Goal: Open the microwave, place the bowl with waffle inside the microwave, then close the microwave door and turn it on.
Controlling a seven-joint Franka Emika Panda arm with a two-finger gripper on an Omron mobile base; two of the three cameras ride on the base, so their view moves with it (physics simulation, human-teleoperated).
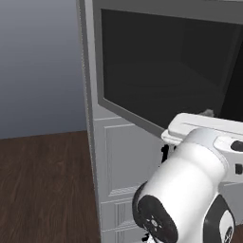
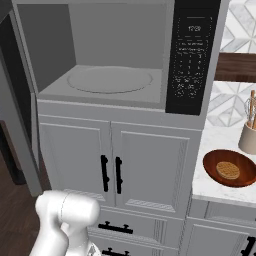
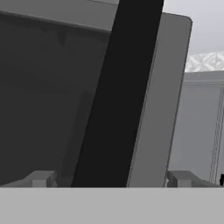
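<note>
Both fingertips [image 3: 41,178] spread either side of the microwave door [image 1: 161,66] handle [image 3: 118,94]. Door swung open. Bowl with waffle [image 2: 229,168] on counter [image 2: 220,135].

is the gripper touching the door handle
Cannot tell. In the hand view the fingertips sit either side of the handle, but any contact is hidden.

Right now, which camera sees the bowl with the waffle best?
The right base view: the bowl with the waffle sits whole on the white counter, right of the open microwave. The left base view looks at the swung-open door, and the hand view at its black handle.
</note>
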